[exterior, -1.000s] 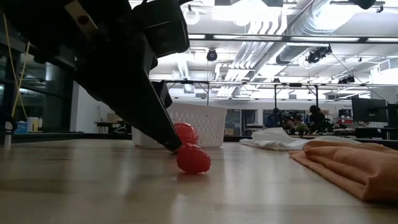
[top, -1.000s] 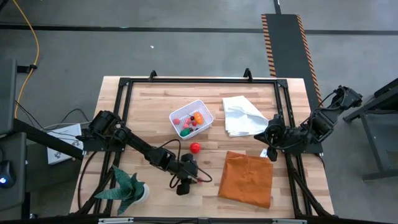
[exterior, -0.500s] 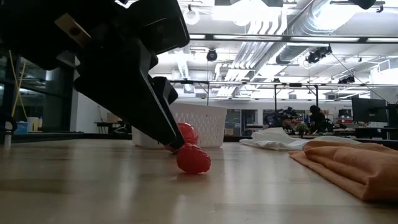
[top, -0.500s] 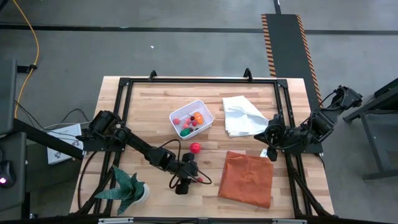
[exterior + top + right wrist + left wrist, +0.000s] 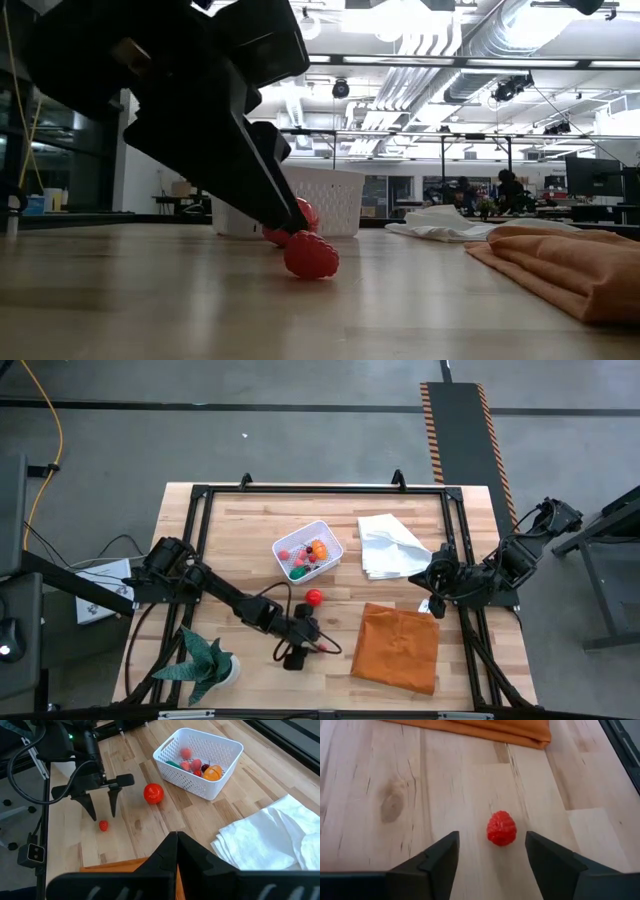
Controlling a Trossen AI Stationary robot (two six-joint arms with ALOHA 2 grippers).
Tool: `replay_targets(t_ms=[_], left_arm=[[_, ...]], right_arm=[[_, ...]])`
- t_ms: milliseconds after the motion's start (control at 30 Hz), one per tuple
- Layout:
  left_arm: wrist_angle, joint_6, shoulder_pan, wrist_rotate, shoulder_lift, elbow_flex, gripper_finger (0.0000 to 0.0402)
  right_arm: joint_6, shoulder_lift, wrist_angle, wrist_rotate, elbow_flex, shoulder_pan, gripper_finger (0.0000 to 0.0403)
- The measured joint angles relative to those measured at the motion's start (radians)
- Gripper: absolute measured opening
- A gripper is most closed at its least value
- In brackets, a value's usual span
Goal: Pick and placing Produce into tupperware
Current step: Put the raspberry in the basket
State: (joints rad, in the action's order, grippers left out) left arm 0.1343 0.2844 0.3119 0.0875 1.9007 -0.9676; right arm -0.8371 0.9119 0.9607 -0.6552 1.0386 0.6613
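A small red raspberry point(image 5: 501, 827) lies on the wooden table near its near edge, also seen in the high view point(image 5: 322, 648) and the low view point(image 5: 311, 255). My left gripper point(image 5: 490, 851) is open and low over the table, with its two fingers standing either side of the berry just short of it, touching nothing. A larger red ball point(image 5: 314, 598) rests on the table between the berry and the white mesh tub point(image 5: 308, 550), which holds several red, pink, orange and green pieces. My right gripper point(image 5: 176, 842) is shut and waits at the table's right side.
An orange cloth point(image 5: 397, 647) lies just right of the berry. A white cloth point(image 5: 390, 545) lies at the far right. A green spiky potted plant point(image 5: 208, 665) stands at the near left corner. A black frame rail point(image 5: 320, 490) runs around the table.
My left gripper has shifted slightly over the raspberry and tipped a little, staying open. The raspberry, the red ball and the tub have stayed where they were.
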Motion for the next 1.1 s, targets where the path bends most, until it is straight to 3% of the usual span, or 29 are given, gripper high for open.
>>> replay_targets(t_ms=[533,1100], left_arm=[[0.039,-0.046,-0.006,-0.018,0.000,0.000,0.0187],[0.033,-0.082,-0.011,-0.020,0.007,0.000,0.0187]], right_arm=[[0.000,0.000,0.000,0.000,0.000,0.000,0.0000],[0.006,0.000,0.000,-0.008,0.000,0.000,0.0000]])
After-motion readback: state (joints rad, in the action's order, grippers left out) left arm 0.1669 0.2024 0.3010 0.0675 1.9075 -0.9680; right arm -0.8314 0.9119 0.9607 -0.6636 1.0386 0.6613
